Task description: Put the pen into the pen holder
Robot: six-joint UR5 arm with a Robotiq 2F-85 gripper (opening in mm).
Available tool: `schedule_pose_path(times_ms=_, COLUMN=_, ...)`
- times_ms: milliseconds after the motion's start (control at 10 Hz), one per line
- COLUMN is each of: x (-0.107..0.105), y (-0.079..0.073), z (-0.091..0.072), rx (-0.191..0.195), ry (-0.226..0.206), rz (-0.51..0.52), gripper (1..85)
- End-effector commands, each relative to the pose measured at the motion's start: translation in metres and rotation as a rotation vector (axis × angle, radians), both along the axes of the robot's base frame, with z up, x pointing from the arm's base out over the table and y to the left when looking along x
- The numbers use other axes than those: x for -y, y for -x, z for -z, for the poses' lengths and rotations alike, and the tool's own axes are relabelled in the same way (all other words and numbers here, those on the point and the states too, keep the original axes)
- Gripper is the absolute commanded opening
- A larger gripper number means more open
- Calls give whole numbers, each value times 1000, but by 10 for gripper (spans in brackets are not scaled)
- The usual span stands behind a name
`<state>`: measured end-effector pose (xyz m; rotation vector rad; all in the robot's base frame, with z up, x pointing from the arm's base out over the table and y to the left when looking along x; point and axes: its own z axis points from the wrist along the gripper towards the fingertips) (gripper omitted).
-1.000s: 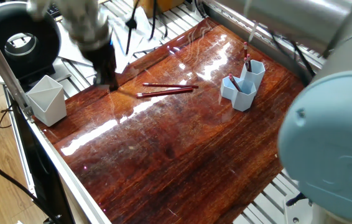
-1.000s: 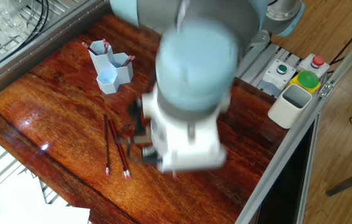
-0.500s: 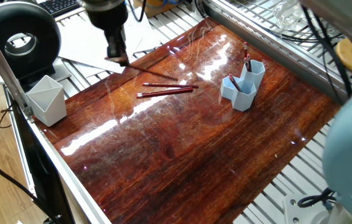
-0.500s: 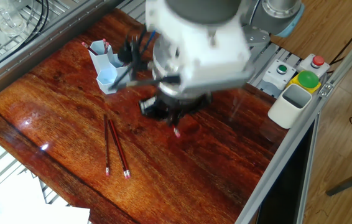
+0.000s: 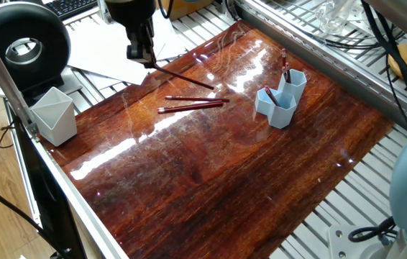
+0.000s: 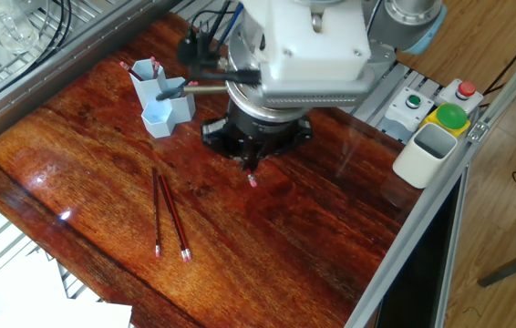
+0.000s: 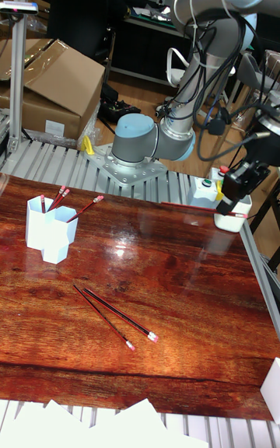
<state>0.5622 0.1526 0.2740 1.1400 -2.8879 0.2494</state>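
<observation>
The small light blue plastic pen holder (image 5: 281, 99) of joined hexagonal tubes, differing in height, stands on the glossy reddish-brown wooden counter (image 5: 211, 173) toward its far right corner in one fixed view. Thin red pens with pale ends lean out of its tubes: three (image 5: 285, 65) in the tallest tube, another (image 5: 270, 95) in a lower one; the tall fixed view shows four in all.

The black claw (image 5: 139, 50) hangs above the counter's far left edge, pinching a slim dark red pen (image 5: 183, 78) that slants down to the right from its tip. In the other fixed view only the pen's pale pink end (image 6: 252, 180) shows below the arm's white and grey wrist (image 6: 304, 46).

Two more red pens (image 5: 193, 103) lie side by side, nearly touching, on the counter between claw and holder.

A larger pale grey-white angular cup (image 5: 53, 115) stands at the counter's left edge, beside a black ring-shaped device (image 5: 21, 43). White paper sheets (image 5: 106, 47) lie beyond the far edge.
</observation>
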Motion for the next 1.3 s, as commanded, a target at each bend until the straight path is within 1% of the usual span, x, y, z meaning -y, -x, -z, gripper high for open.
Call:
schedule_pose_path(times_ms=0, x=10, y=-1, z=-5, rx=32, ry=32, rz=125, gripper=10)
schedule_pose_path(times_ms=100, x=8, y=3, z=-5, rx=19, ry=26, rz=122, gripper=10)
schedule_pose_path(times_ms=200, x=1, y=4, z=-3, rx=8, ry=-1, rz=101, gripper=10)
schedule_pose_path(times_ms=300, x=-10, y=7, z=-2, rx=-12, ry=-44, rz=70, gripper=10)
schedule_pose_path(times_ms=400, x=-6, y=19, z=-16, rx=-38, ry=-63, rz=25, gripper=10)
schedule_pose_path(times_ms=500, x=14, y=37, z=-44, rx=-49, ry=-68, rz=-33, gripper=10)
schedule_pose_path(times_ms=600, x=40, y=51, z=-66, rx=-36, ry=-81, rz=-107, gripper=10)
schedule_pose_path(times_ms=700, x=56, y=65, z=-73, rx=-31, ry=-115, rz=-150, gripper=10)
schedule_pose_path(times_ms=800, x=75, y=75, z=-74, rx=-19, ry=-143, rz=-191, gripper=10)
schedule_pose_path(times_ms=900, x=90, y=80, z=-75, rx=2, ry=-167, rz=-230, gripper=10)
schedule_pose_path(times_ms=1000, x=106, y=83, z=-76, rx=36, ry=-170, rz=-273, gripper=10)
schedule_pose_path(times_ms=1100, x=109, y=85, z=-74, rx=47, ry=-187, rz=-281, gripper=10)
schedule_pose_path(times_ms=1200, x=103, y=81, z=-70, rx=48, ry=-202, rz=-269, gripper=10)
